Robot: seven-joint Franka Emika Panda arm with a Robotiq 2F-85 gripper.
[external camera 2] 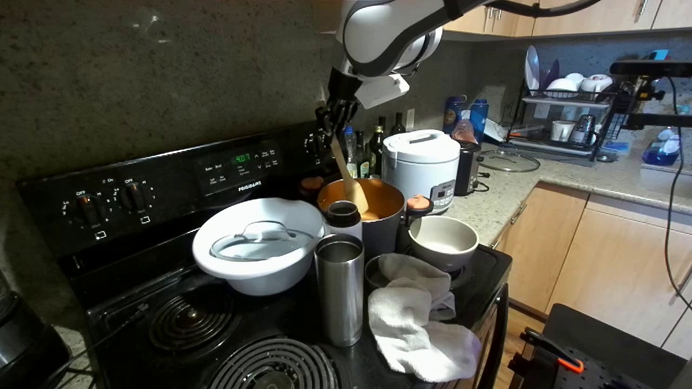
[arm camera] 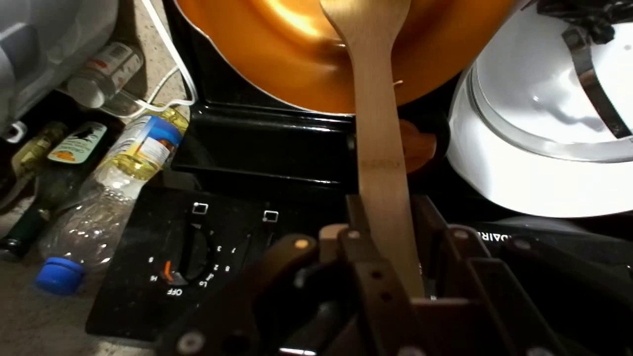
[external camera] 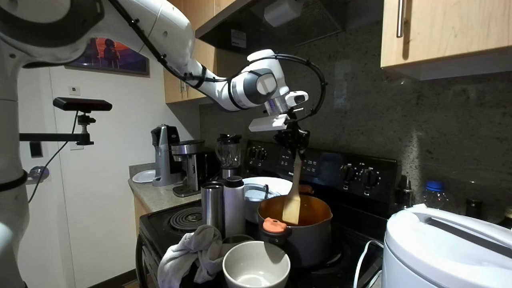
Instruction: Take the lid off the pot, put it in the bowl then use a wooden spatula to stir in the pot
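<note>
Pale wood shows between the fingers (arm camera: 429, 222), which pinch the spatula (arm camera: 380, 128) by its handle; the shaft slants down and the blade sits inside the dark grey pot (external camera: 310, 244), though whether it touches the bottom I cannot tell. On the stove (external camera 2: 270, 319), beside the pot, a white bowl (external camera 2: 259, 283) cradles a clear lid (external camera 2: 259, 249) with an arched grip. A cream bowl (external camera 2: 446, 259) stands near the pot, and a steel tumbler (external camera 2: 340, 292) rises just beside a crumpled light towel (external camera 2: 416, 319).
</note>
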